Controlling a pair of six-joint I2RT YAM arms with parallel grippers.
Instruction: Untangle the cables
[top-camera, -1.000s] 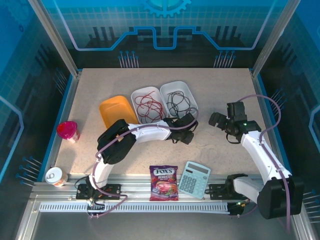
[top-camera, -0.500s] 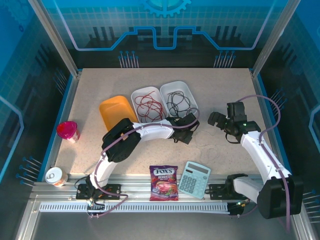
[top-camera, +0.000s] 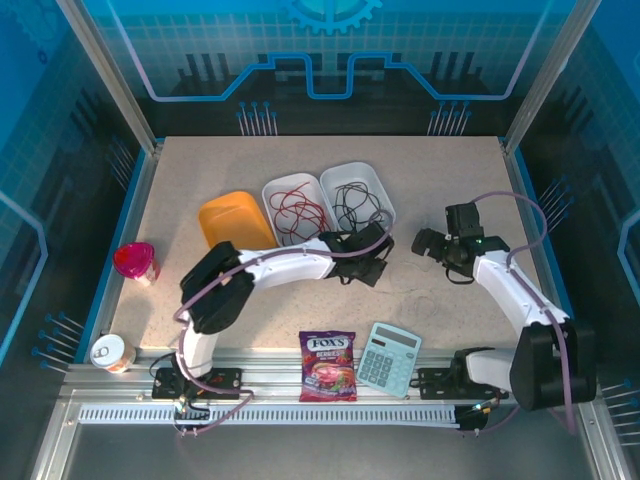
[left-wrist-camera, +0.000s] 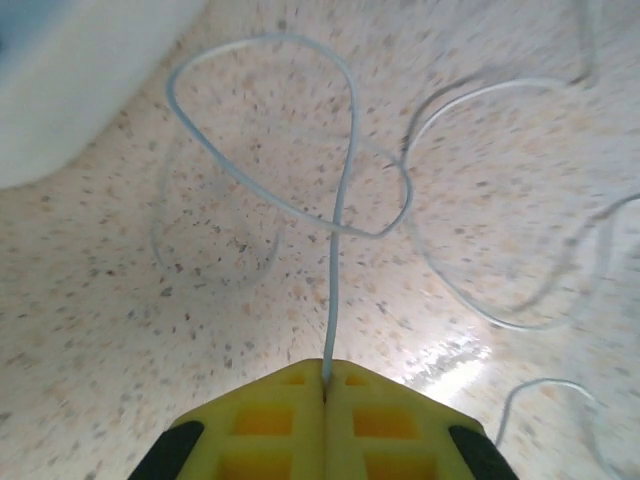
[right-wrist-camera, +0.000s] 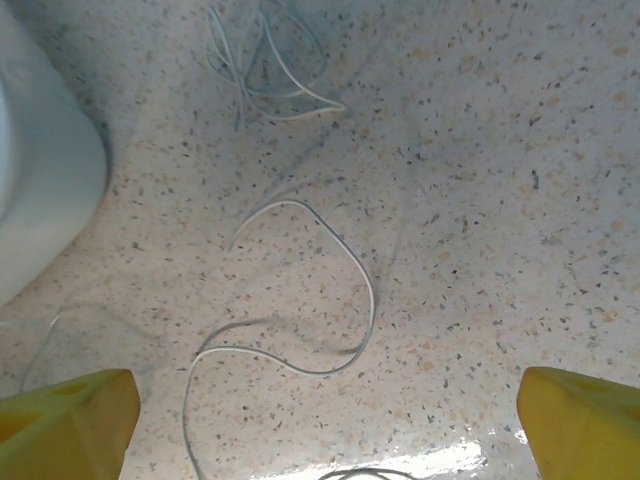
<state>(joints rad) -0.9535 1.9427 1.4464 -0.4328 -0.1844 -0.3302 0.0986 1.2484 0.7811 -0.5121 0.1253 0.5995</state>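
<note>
Since it closed, left gripper (left-wrist-camera: 325, 385) pinches whitish cable (left-wrist-camera: 336, 240)

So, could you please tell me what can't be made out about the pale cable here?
- Left wrist view: the thin pale whitish cable is pinched in the shut left pincer; its loops run off the right edge, blurred, so one strand or several is unclear.
- Right wrist view: a loop runs off the bottom edge near the open right pincer.
- Top view: the cable is too thin and pale against the speckled tabletop to trace.
</note>
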